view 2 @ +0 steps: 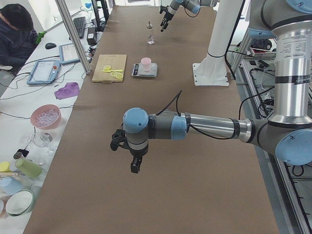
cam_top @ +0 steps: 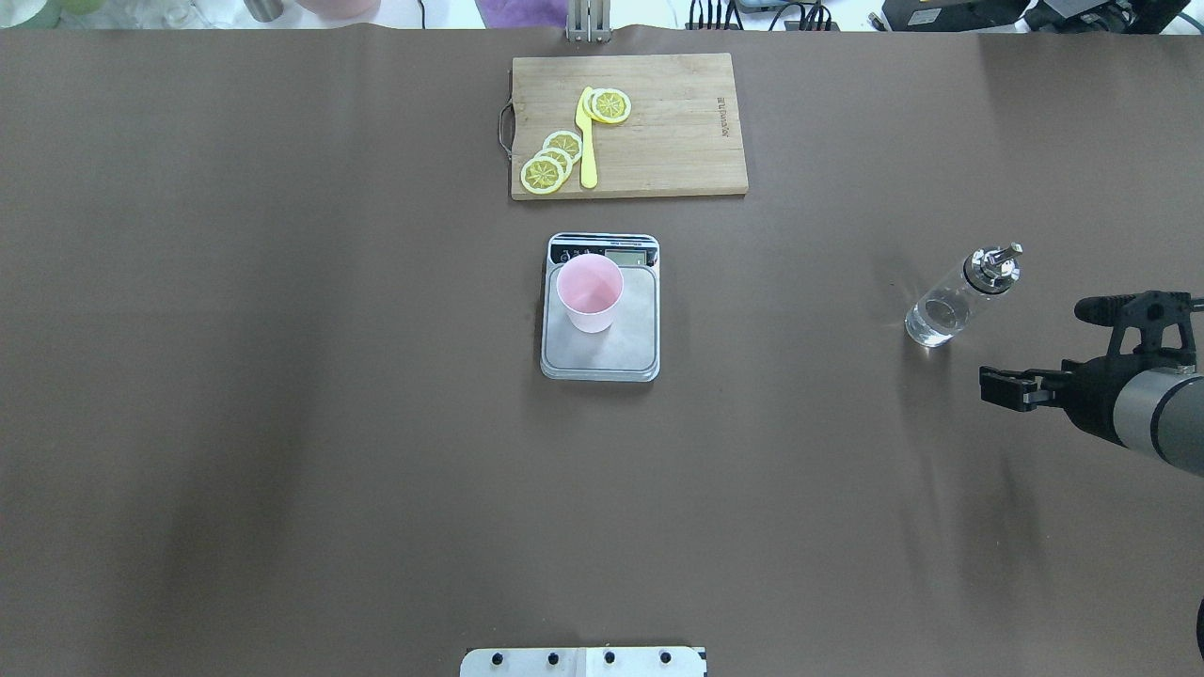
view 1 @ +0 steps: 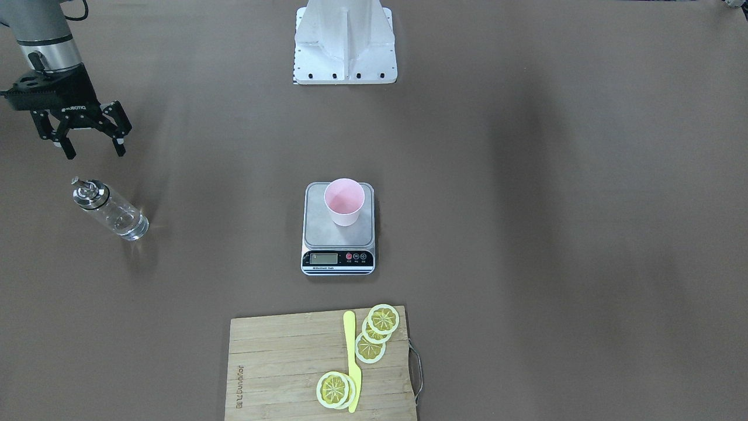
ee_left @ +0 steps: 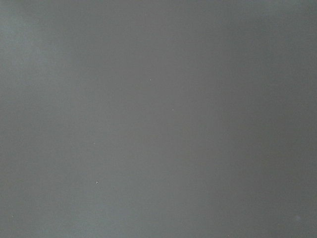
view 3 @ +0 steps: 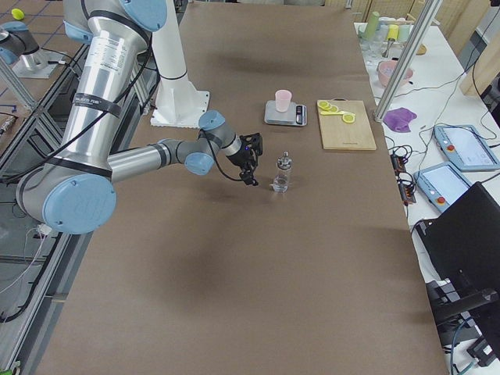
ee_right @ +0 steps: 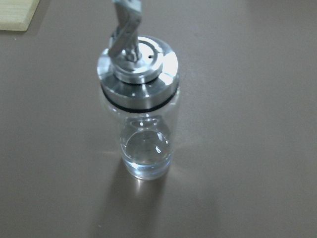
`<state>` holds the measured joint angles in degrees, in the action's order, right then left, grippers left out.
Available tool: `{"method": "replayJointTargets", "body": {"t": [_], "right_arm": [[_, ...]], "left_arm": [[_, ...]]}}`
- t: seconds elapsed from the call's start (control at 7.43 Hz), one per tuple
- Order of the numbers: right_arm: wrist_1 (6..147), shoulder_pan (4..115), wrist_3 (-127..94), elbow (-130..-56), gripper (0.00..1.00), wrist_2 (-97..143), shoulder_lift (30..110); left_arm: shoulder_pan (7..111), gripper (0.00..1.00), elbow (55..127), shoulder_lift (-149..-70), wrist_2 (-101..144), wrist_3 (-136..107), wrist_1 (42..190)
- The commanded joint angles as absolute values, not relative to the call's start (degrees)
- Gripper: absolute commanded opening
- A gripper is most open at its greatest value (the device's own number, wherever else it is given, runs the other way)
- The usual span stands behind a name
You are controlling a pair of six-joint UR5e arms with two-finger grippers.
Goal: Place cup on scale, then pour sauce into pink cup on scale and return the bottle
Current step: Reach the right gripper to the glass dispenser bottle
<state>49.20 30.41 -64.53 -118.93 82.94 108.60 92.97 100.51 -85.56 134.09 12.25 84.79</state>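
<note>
- I see the cup (view 1: 344, 202) standing upright on the scale (view 1: 339, 235), near the middle of the platform.
- The bottle (view 1: 111, 210) stands upright on the table on the robot's right, well apart from the scale. A little clear sauce (ee_right: 146, 148) sits in its bottom.
- The right gripper (view 1: 93, 153) hovers near the bottle, not touching it. Its fingers are spread wide and hold nothing.
- My right wrist camera looks down on the bottle's silver cap.
- The left gripper (view 2: 124, 157) hangs over bare table, far from the scale. I cannot tell whether it is open or closed.
- Lemon slices (cam_top: 553, 162) and a yellow knife (cam_top: 588, 141) lie on the cutting board (cam_top: 677, 132) beyond the scale.
</note>
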Motion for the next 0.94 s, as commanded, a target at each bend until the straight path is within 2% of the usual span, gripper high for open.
{"method": "replayJointTargets", "body": {"t": [0.0,0.27,0.4,0.54,0.81], "right_arm": [[49.1,28.5,-65.8,-117.8,1.0,80.1,106.1],[49.0,28.0,-65.6,-117.1,1.0,77.5,106.0],[47.1,27.8,-65.3,-114.7,1.0,75.4,105.8],[38.1,27.8,-64.9,-109.8,1.0,75.1,105.0],[36.4,27.6,-64.9,-107.0,1.0,73.7,102.9]], "left_arm": [[93.0,0.98,100.7,-85.4,134.2,12.2,84.8],[93.1,0.98,100.9,-85.4,134.2,12.2,84.8],[93.1,0.98,101.2,-85.4,134.2,12.2,84.8],[93.1,0.98,101.2,-85.4,134.2,12.2,84.8],[93.1,0.98,101.2,-85.4,134.2,12.2,84.8]]}}
